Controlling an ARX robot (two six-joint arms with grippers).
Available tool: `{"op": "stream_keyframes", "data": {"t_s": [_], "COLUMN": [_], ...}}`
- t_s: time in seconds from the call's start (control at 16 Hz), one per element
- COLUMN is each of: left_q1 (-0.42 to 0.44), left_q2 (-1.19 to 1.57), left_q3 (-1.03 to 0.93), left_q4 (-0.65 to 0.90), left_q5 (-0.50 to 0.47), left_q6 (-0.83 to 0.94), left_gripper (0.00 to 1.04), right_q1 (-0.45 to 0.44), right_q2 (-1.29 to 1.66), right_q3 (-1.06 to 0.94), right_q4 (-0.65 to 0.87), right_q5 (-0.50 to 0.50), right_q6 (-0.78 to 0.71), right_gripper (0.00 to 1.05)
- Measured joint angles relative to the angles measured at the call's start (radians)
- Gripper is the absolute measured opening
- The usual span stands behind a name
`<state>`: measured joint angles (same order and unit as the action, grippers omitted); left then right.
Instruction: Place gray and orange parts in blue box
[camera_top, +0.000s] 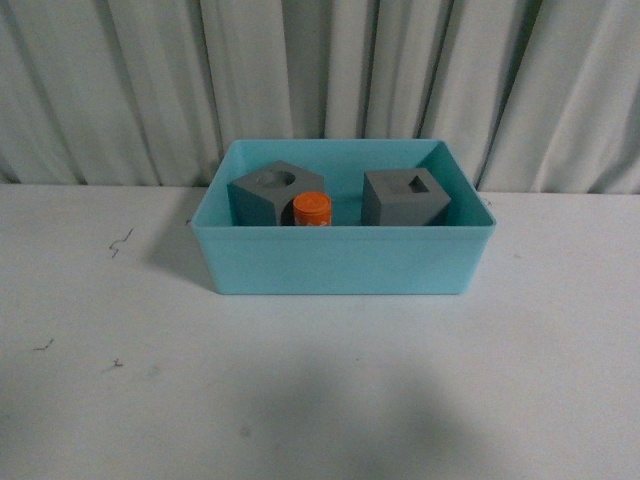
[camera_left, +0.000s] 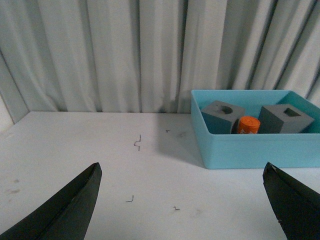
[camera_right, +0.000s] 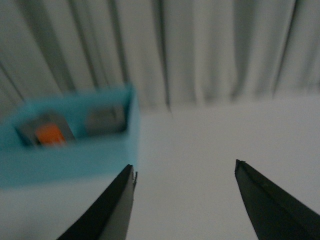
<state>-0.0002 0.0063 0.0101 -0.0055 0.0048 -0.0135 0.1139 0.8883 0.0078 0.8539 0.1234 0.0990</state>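
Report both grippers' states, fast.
Left gripper: open, holding nothing.
Right gripper: open, holding nothing.

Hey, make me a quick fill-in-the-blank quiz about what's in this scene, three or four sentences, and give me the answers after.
1. Both gray cubes sit inside the ____ box.
2. The orange cylinder stands ____ the two cubes.
3. The cube with the square recess is on the robot's ____ side of the box.
4. The left gripper and right gripper are both ____ and empty.

Answers: blue; between; right; open
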Motion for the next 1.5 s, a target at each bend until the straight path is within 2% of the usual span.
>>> {"op": "stream_keyframes", "data": {"t_s": [0.06, 0.12, 0.19, 0.31, 0.62, 1.18, 1.5], "left_q1": [0.000, 0.000, 0.000, 0.000, 0.000, 0.000, 0.000], "left_q2": [0.000, 0.000, 0.000, 0.000, 0.000, 0.000, 0.000], "left_q3": [0.000, 0.000, 0.000, 0.000, 0.000, 0.000, 0.000], "left_q4": [0.002, 0.002, 0.002, 0.002, 0.002, 0.002, 0.002], "left_q5": [-0.007, -0.006, -0.005, -0.005, -0.005, -0.005, -0.005], "left_q6": [0.000, 0.000, 0.000, 0.000, 0.000, 0.000, 0.000], "left_gripper": [0.98, 0.98, 0.98, 0.98, 0.98, 0.98, 0.98], "right_q1": [-0.012, -0.085, -0.121, -0.119, -0.119, -0.119, -0.119], "right_q2": [-0.135, -0.219, -0.280, -0.375, -0.537, -0.612, -0.702], "right_q3": [0.004, 0.003, 0.003, 0.003, 0.003, 0.003, 0.003], "right_q4": [-0.066, -0.212, -0.269, -0.340, -0.499, -0.573, -0.668], "right_q5": [-0.023, -0.098, -0.106, -0.120, -0.121, -0.121, -0.121], "right_q6": [-0.045, -0.071, -0.076, -0.090, -0.094, -0.094, -0.094], "right_gripper": [0.50, 0.37, 0.24, 0.02, 0.02, 0.02, 0.02]}}
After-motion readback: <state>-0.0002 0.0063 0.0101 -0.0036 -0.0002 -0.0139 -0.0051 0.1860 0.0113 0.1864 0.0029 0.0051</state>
